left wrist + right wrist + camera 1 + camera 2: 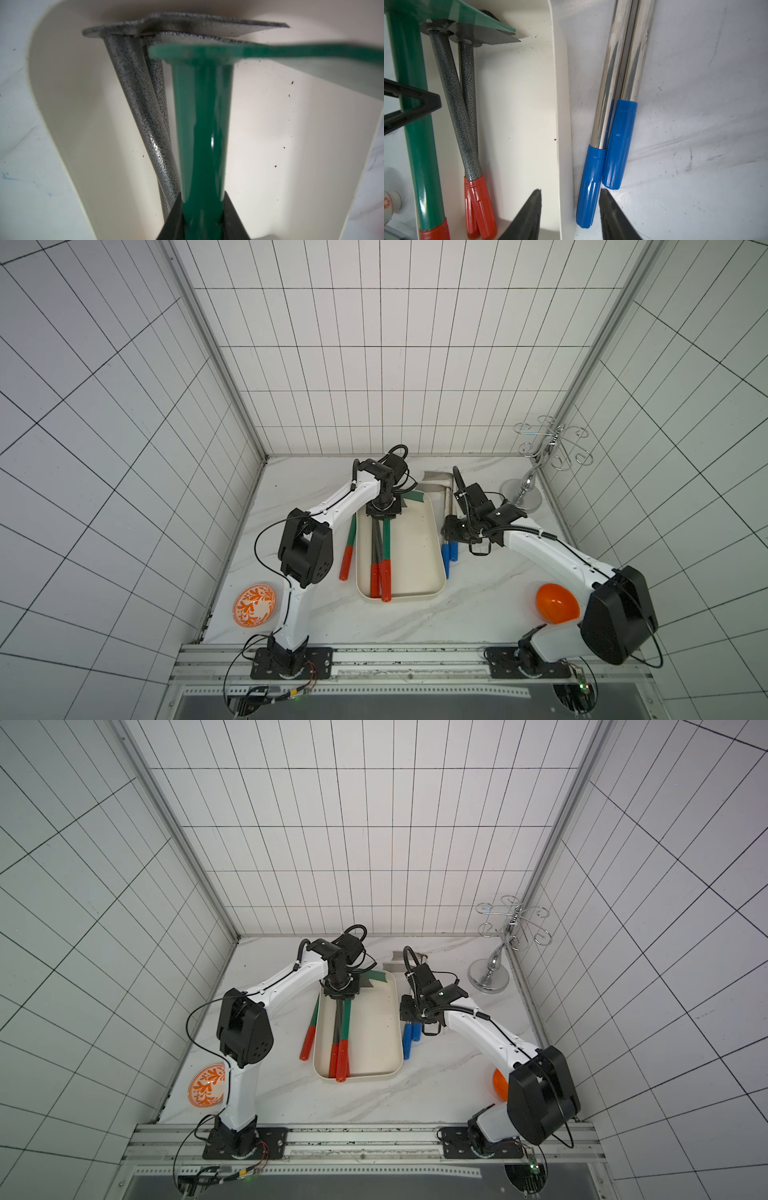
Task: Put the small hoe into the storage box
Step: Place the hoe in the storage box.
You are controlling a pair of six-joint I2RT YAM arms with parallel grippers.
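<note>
Green hoe [386, 541] is in the box [419, 560], in its 9 o'clock half, with the blade at 12 and the red grip at the 6 o'clock wall. Left jaws are clamped on its shaft near the blade. I can't tell if it's resting or hanging. Two grey hoes [452, 93] lie in the box just beside it at 9. Second green hoe [350, 533] lies on the surface [478, 605] outside at 9. Two blue hoes [618, 145] lie outside at 3. Right jaws hover over their grips, part open and empty.
</note>
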